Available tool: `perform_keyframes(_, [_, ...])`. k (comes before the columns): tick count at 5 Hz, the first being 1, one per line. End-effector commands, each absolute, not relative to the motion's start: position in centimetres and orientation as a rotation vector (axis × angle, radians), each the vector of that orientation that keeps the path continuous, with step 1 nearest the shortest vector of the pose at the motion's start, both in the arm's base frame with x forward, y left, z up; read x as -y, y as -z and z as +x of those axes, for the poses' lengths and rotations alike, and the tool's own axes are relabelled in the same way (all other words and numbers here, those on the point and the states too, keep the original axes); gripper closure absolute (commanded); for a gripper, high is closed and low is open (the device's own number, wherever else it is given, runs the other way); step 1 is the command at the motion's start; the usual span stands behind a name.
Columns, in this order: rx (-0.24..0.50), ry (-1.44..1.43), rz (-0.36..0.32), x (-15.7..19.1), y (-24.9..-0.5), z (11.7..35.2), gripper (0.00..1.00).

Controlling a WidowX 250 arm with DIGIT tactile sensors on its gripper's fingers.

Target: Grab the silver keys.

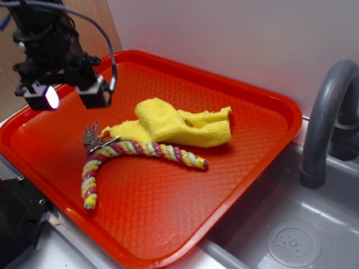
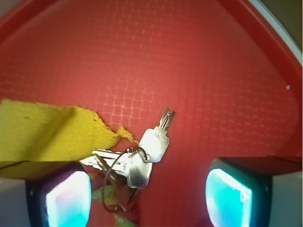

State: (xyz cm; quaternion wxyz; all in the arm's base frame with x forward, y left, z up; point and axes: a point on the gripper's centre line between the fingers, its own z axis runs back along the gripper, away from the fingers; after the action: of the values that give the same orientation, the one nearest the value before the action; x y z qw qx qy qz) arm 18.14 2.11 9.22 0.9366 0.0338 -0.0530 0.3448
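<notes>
Wrist view puts our gripper [image 2: 142,198] spread wide above the silver keys [image 2: 144,156]; we judge approach underway, and next we descend and pinch them

Silver keys [image 2: 142,156]: flat metal, shiny w/ dull worn patches, on thin wire ring. Tray [image 1: 247,151]: red plastic, semi-gloss, embossed grid texture. Yellow cloth [image 1: 179,126]: soft terry-like fabric, matt, frayed edge. Rope [image 1: 140,151]: twisted fibre strands, pink/yellow/green, matt & rough. Tool [image 1: 70,96]: black matt housing, fingertips [image 2: 229,198] look glossy, translucent. Faucet [image 1: 328,120]: grey, smooth, prob. plastic.
</notes>
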Motion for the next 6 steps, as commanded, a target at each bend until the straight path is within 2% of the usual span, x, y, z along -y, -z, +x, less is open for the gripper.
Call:
perform_keyframes(1, [0.1, -0.669, 0.029, -2.0, -7.3, 17.8, 0.0])
perform_keyframes(3, [0.086, -0.655, 0.099, -1.9, -5.2, 17.6, 0.0])
perform_keyframes(4, [0.092, -0.659, 0.116, -1.9, -4.2, 18.1, 1.0])
perform_keyframes(6, [0.077, -0.645, 0.125, -3.0, -3.7, 20.2, 1.0])
